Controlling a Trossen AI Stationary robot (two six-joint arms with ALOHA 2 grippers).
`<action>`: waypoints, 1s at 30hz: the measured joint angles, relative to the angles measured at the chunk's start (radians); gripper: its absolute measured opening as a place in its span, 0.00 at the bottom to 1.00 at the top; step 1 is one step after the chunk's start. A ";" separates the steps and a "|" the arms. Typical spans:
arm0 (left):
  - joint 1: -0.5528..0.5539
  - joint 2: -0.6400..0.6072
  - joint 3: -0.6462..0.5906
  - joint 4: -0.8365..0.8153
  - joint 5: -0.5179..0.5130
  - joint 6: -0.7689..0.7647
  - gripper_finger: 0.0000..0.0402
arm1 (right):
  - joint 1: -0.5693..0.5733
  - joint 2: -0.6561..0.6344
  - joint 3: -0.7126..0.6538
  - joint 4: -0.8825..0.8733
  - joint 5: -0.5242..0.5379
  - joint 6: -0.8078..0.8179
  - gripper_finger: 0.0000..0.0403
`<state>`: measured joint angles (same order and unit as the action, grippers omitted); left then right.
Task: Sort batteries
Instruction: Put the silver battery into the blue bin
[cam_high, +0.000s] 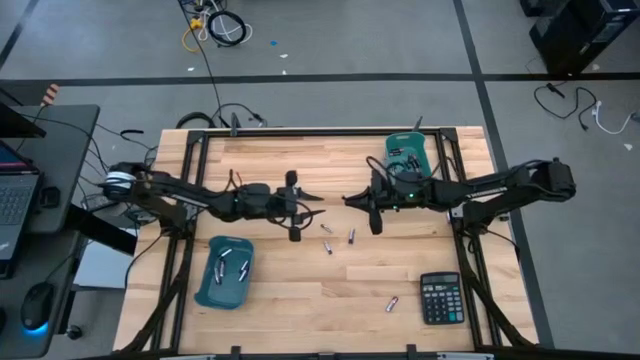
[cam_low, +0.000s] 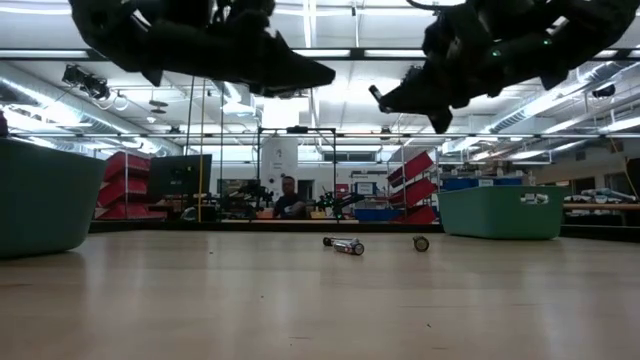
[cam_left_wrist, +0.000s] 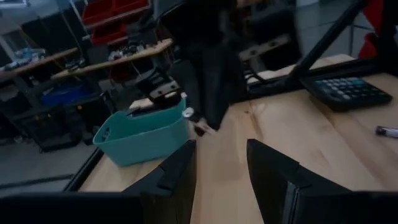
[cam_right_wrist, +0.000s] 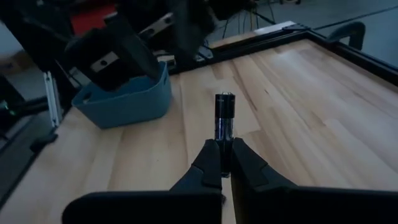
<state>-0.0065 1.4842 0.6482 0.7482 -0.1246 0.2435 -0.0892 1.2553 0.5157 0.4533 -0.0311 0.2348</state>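
My right gripper (cam_right_wrist: 224, 163) is shut on one black and silver battery (cam_right_wrist: 224, 115) and hangs above the table's middle (cam_high: 350, 200). My left gripper (cam_left_wrist: 221, 163) is open and empty. It faces the right gripper from the left, also raised (cam_high: 314, 199). Three loose batteries (cam_high: 328, 246) lie on the wood just on the near side of both grippers, and one more (cam_high: 392, 303) lies by the calculator. The teal bin at the near left (cam_high: 225, 272) and the teal bin at the far right (cam_high: 408, 155) each hold batteries. My right gripper pinches the battery's near end (cam_right_wrist: 223, 140) between its two fingertips. The fingers point about level toward the table's left, and the battery lies along them, sticking out beyond the tips. The battery is lifted clear of the table.
A black calculator (cam_high: 440, 298) lies at the near right. The low view shows two of the loose batteries (cam_low: 345, 245) on the table between the two bins (cam_low: 40, 195) (cam_low: 500, 212). Bare wood lies in the near middle. A person shows far behind the table.
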 joint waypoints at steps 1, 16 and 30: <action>0.006 0.018 0.005 0.011 0.000 -0.011 0.35 | 0.003 0.018 0.012 0.000 0.000 -0.011 0.01; 0.075 0.141 0.073 0.057 0.056 -0.065 0.35 | 0.015 0.152 0.103 0.013 -0.015 -0.141 0.01; 0.081 0.148 0.072 0.091 0.098 -0.064 0.35 | 0.016 0.153 0.103 0.020 -0.015 -0.160 0.01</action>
<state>0.0746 1.6318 0.7204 0.8393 -0.0270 0.1795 -0.0731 1.4078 0.6186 0.4730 -0.0465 0.0752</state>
